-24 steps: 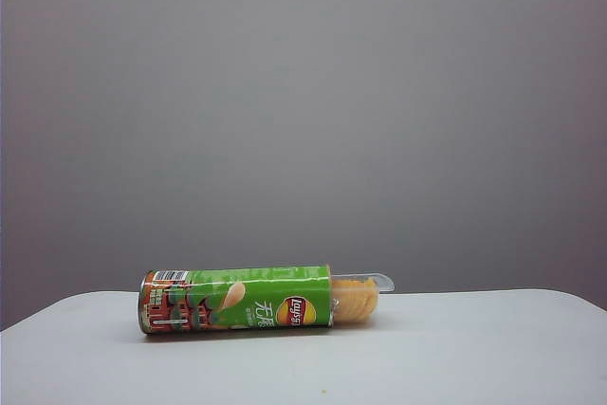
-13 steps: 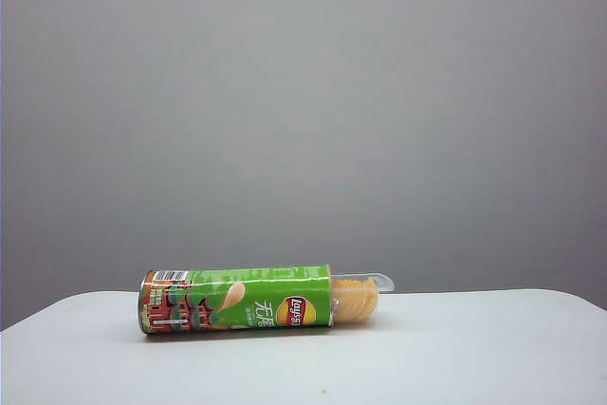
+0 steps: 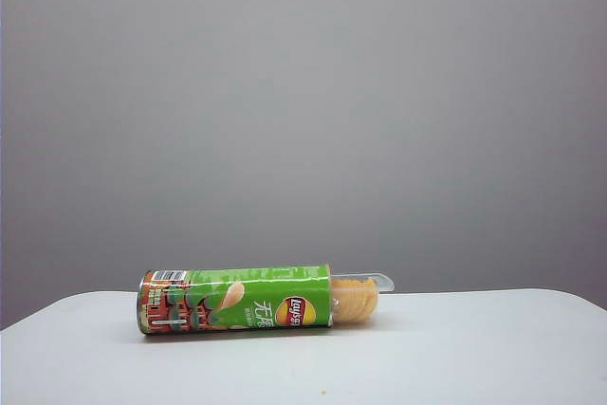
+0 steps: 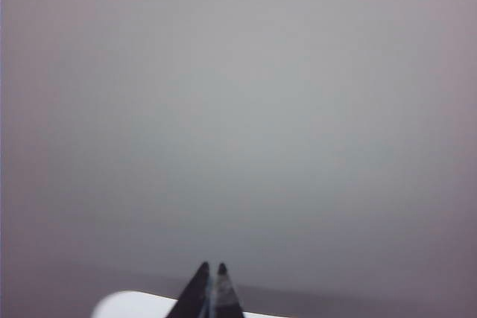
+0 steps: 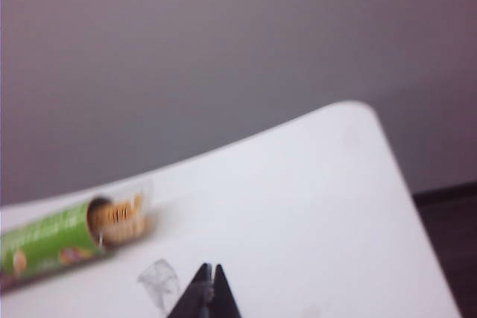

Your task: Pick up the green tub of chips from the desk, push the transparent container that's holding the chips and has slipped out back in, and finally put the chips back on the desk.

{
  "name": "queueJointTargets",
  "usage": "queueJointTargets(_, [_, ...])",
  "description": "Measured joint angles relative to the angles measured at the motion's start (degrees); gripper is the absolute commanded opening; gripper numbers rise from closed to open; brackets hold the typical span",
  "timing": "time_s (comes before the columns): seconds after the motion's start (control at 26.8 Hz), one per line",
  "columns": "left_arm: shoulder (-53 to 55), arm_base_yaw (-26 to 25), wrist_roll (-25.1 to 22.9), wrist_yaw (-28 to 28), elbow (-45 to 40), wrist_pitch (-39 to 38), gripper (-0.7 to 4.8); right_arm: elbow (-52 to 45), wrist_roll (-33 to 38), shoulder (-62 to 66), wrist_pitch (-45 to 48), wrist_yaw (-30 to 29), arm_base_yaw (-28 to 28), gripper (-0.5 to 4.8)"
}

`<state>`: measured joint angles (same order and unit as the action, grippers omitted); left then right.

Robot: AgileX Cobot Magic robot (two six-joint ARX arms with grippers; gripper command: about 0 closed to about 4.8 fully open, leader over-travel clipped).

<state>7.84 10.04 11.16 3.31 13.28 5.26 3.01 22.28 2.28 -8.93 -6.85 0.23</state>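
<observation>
Nothing shifted since earlier frames: can, tray, chips unchanged. Left gripper (image 4: 212,267): fingertips pressed together, nothing held, above desk corner, facing grey wall. Right gripper (image 5: 211,267): fingertips together, nothing held, above desk (image 3: 455,348), well apart from can. Green tub of chips (image 3: 237,299) lies on side on desk, open end right in exterior view. Transparent container (image 3: 377,281) protrudes from open end. Chips (image 3: 356,300) stacked in exposed part. Grey wall (image 3: 303,92) behind.
</observation>
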Motion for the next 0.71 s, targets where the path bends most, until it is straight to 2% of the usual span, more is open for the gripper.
queueJointTargets(0.15, [13.90, 0.00, -9.92, 0.39, 9.99, -0.98, -0.05, 4.96, 0.22, 4.26, 0.31, 2.67, 0.02, -0.05])
queueJointTargets(0.3, [29.81, -0.02, -24.22, -0.20, 23.54, -1.55, -0.01, 11.82, 0.26, 12.20, 0.76, 4.22, -0.04, -0.05])
queueJointTargets(0.34, [35.19, -0.07, -32.00, -3.52, 28.17, -0.70, 0.00, 14.34, 0.26, 16.28, 0.85, 3.56, -0.04, -0.05])
queueJointTargets(0.37, [37.40, -0.07, -35.80, -5.88, 29.99, -1.14, 0.25, 15.54, 0.26, 18.43, 0.76, 2.60, -0.04, -0.05])
queueJointTargets(0.41, [44.19, -0.02, -44.44, -12.61, 34.77, -0.92, 0.55, 18.01, 0.26, 22.84, 0.50, -0.33, -0.11, -0.05])
queueJointTargets(0.45, [48.65, -0.02, -48.61, -16.04, 37.13, -0.81, 0.84, 20.04, 0.26, 26.64, 0.50, -3.54, -0.07, -0.05])
queueJointTargets(0.56, [56.98, 0.00, -54.07, -19.56, 41.24, -2.93, 1.23, 22.86, 0.28, 32.70, 0.44, -8.17, -0.04, -0.05])
queueJointTargets(0.71, [69.96, -0.02, -62.36, -20.70, 49.40, -10.21, 1.26, 27.36, -1.03, 41.97, 0.50, -13.66, -0.02, -0.05])
